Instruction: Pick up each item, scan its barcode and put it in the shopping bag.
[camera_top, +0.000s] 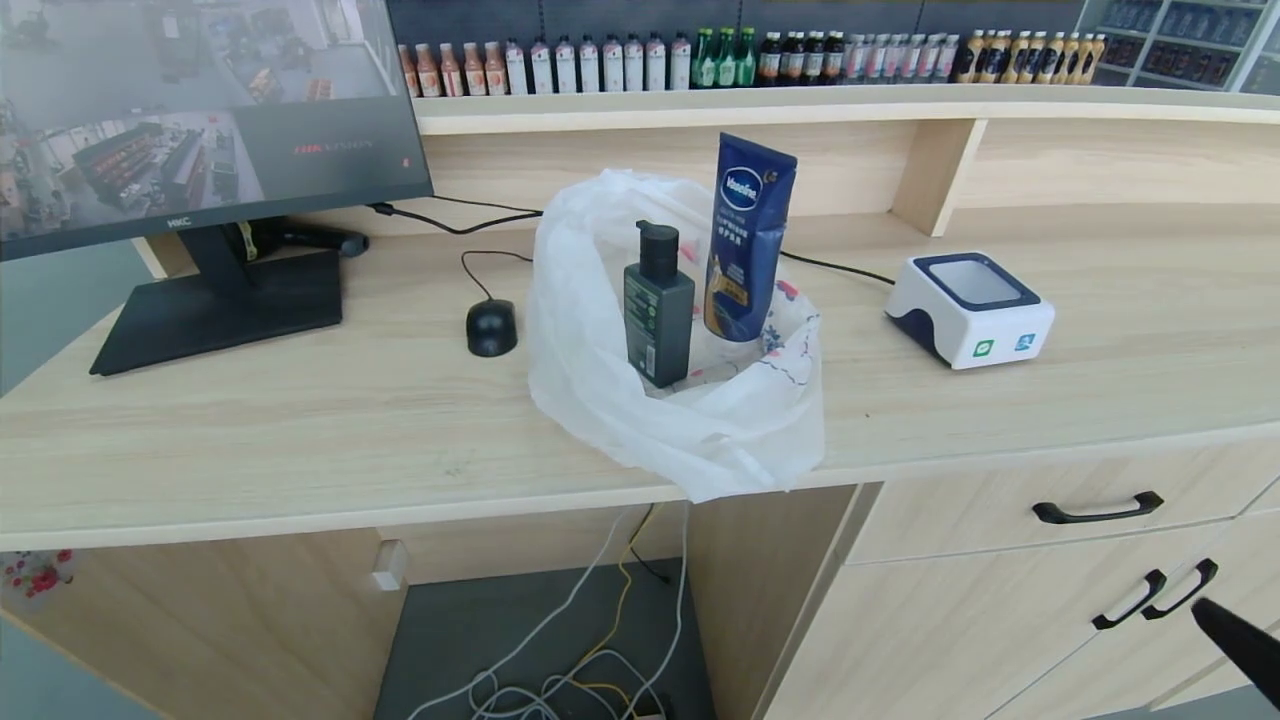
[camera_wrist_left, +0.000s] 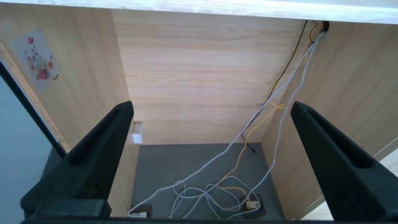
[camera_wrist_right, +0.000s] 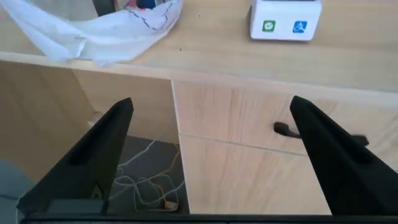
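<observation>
I am holding my left gripper (camera_wrist_left: 211, 109) spread wide and empty below the counter (camera_top: 300, 440), facing the cables (camera_wrist_left: 211, 193) in the space underneath. On the counter, a monitor (camera_top: 190, 100) is standing at the left, with a mouse (camera_top: 491, 327) lying near it. The white shopping bag (camera_top: 600, 380) is sitting open in the middle by the front edge, and the dark pump bottle (camera_top: 659, 310) and blue tube (camera_top: 748, 240) are standing upright inside it. The scanner (camera_top: 968, 310) is sitting to the right, apart from the bag. My right gripper (camera_wrist_right: 211, 102) is hanging open and empty, low before the drawers (camera_top: 960, 510).
</observation>
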